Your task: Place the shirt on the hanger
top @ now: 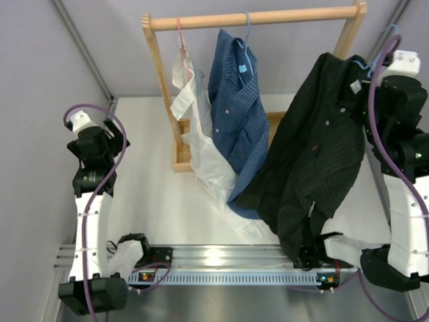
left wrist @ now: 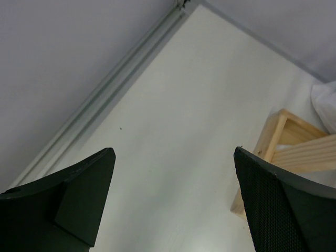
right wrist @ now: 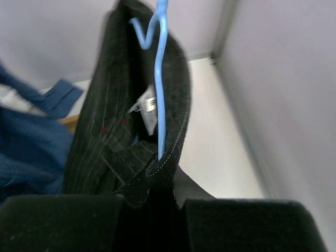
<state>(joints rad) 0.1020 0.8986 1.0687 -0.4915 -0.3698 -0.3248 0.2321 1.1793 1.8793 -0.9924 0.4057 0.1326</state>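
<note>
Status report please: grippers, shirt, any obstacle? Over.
Left gripper open, over table. Right gripper shut on shirt at collar, hanger inside, hook free. Blue checked shirt hangs close beside.

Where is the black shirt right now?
In the top view, the black shirt hangs on the right, held up by the right gripper, beside the blue checked shirt.

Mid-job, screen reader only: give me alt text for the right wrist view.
A black pinstriped shirt, with a light-blue hanger rising hook-up from its collar, is pinched between the right gripper's fingers. A blue shirt shows at left; white table and grey wall at right.
</note>
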